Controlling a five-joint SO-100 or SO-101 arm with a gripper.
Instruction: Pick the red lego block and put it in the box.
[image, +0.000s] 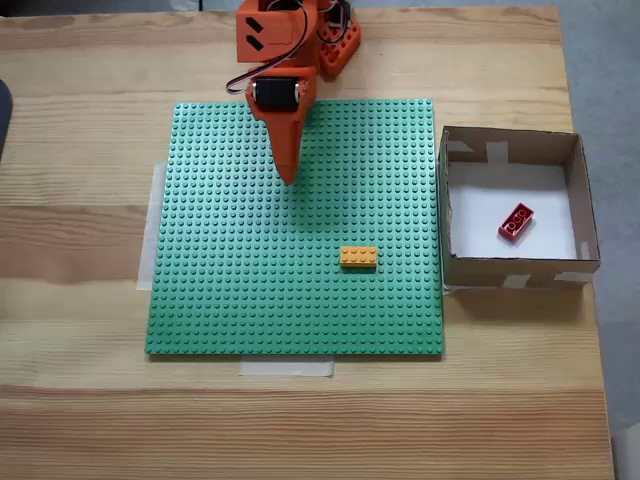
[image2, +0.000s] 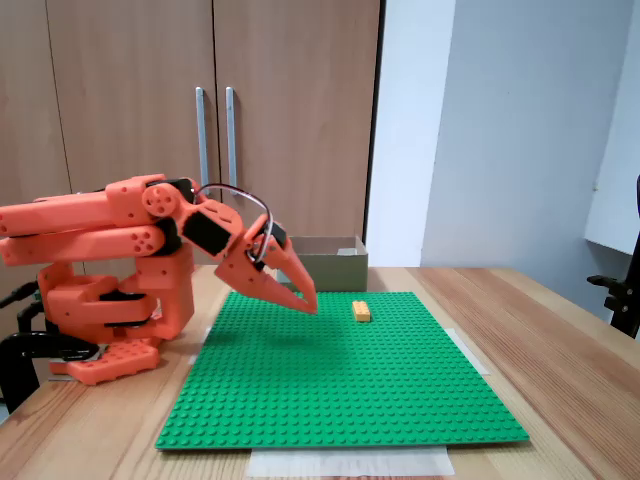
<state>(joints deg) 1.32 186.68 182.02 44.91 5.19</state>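
One small red rectangular plastic lego block (image: 516, 222) lies tilted on the white floor of the single square brown cardboard box (image: 510, 270), near its middle in a fixed view. The box sits on the wooden table (image: 80, 200), just beside the right edge of the one green studded baseplate (image: 220, 280). One yellow-orange plastic brick (image: 359, 257) rests on the baseplate, right of its centre and nearer its front edge. The one orange two-finger gripper (image: 291, 176) hangs above the baseplate near its back edge, its fingers pressed together to a point and holding nothing, well apart from both bricks.
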